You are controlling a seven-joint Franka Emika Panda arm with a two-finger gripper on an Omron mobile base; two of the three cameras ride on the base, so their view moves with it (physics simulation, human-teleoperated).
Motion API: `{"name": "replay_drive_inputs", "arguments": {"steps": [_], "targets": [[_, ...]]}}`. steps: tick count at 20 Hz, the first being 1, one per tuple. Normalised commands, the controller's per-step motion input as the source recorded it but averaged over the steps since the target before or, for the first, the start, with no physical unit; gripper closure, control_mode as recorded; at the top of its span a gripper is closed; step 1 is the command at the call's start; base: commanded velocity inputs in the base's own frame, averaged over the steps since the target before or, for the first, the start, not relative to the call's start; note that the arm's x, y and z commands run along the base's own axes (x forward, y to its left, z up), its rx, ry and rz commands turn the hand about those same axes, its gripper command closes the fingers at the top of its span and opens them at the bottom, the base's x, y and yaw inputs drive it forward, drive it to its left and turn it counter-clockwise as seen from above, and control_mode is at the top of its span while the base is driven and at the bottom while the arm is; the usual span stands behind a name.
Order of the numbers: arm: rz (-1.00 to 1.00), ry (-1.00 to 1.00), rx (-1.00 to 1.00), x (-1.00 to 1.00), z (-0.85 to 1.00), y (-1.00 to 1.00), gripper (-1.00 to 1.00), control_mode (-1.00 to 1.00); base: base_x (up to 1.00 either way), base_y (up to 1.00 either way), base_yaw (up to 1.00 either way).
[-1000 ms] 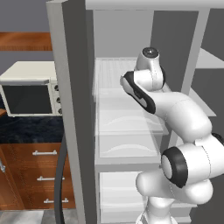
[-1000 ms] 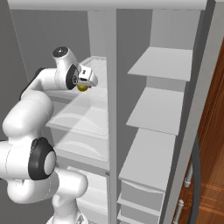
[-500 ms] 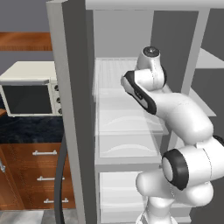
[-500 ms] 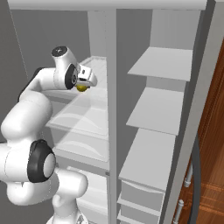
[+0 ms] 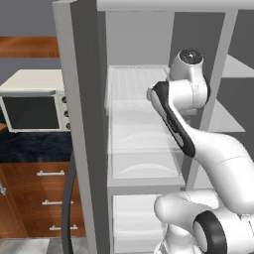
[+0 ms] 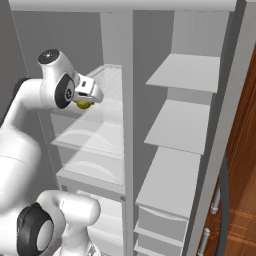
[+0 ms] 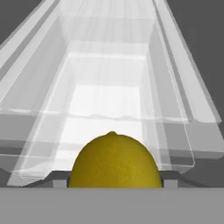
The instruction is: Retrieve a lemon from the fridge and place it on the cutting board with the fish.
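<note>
Over on your far left, the white toaster oven (image 5: 33, 101) sits on the dark counter (image 5: 30, 146), with wooden drawers (image 5: 44, 203) below it, well apart from the action. Moving right, you meet the fridge (image 5: 79, 124), its grey side wall and a long dark curved door handle (image 5: 68, 203) in the left base view, and inside it the clear shelves and drawers (image 5: 141, 149) stacked one above another. Your arm reaches into that left compartment at upper-shelf height. In the right base view, you see the gripper (image 6: 84, 101) just in front of the shelf edge, and the lemon (image 6: 83, 103) is tucked under the hand, yellow-green and small. From the hand view, the lemon (image 7: 115, 161) sits low and centred, pinched between the two finger tips (image 7: 59, 180), one showing at each side of it, so your jaws are clamped on the fruit. Beyond it lies a clear plastic bin (image 7: 109, 109). Further right, the fridge's other compartment shows bare grey shelves (image 6: 182, 125), and at the far right edge a wooden cabinet front (image 6: 242, 165).
</note>
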Motion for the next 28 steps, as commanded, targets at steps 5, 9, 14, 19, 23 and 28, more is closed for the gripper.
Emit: {"name": "replay_drive_inputs", "arguments": {"steps": [5,9,14,19,23,28], "targets": [[0.0,0.08,0.06,-1.0,0.06,-0.36,1.0,-1.0,0.0,0.0,0.0],[0.0,0.09,0.06,-1.0,-0.23,-0.07,1.0,-1.0,0.0,0.0,0.0],[0.0,0.0,-0.01,-0.94,-0.44,0.0,1.0,-1.0,0.0,0.0,0.0],[0.0,0.04,-0.09,-0.33,-0.31,0.0,1.0,-1.0,0.0,0.0,0.0],[0.02,0.06,-0.06,-0.01,-0.42,0.0,1.0,-1.0,0.0,0.0,0.0],[0.01,0.01,0.0,0.0,-0.14,0.0,1.0,-1.0,0.0,0.0,0.0]]}}
